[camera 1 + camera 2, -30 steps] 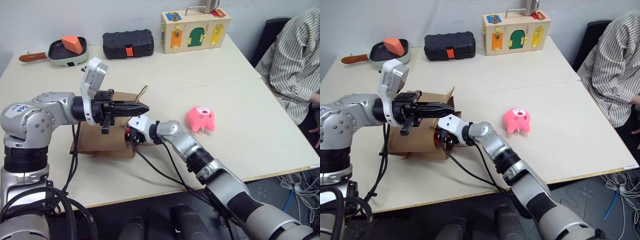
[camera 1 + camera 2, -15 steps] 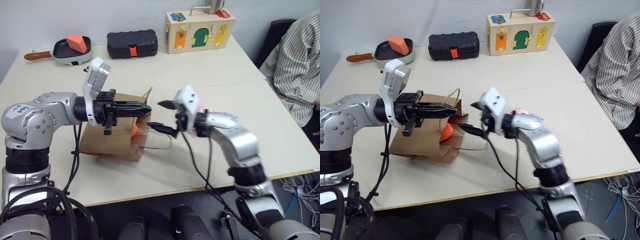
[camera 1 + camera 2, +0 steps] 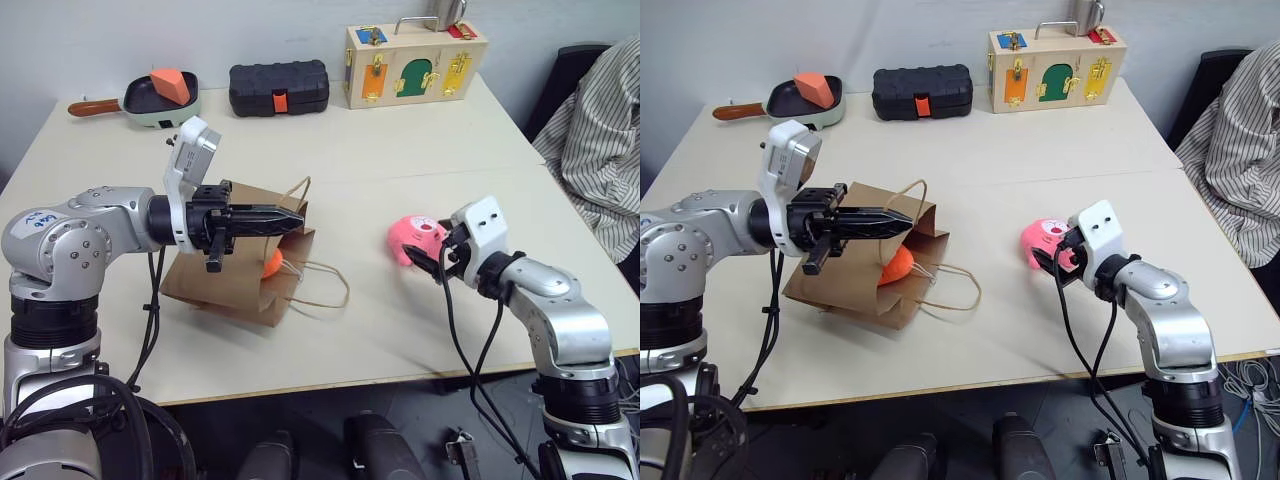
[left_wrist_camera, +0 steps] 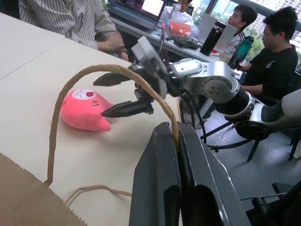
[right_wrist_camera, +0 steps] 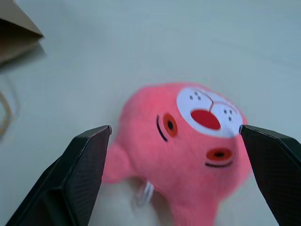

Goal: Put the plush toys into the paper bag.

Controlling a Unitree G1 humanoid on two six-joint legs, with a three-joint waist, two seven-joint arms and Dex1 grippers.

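Inside the creased brown paper bag [image 3: 235, 275], lying mid-table, the orange plush [image 3: 896, 266] is half hidden. Left gripper [image 4: 176, 141] pinches one cord handle [image 4: 101, 75]. Right gripper [image 5: 174, 176], fingers spread, frames the fuzzy pink plush [image 3: 415, 238].

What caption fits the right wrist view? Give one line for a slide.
Open right gripper lined up on the pink toy lying on the table.

Right hand [image 3: 440, 262] withdrawn from the paper bag's [image 3: 235, 282] mouth, swung across to the pink plush toy [image 3: 415, 238], fingers now spread either side of it, orange plush toy [image 3: 271, 263] left inside the bag
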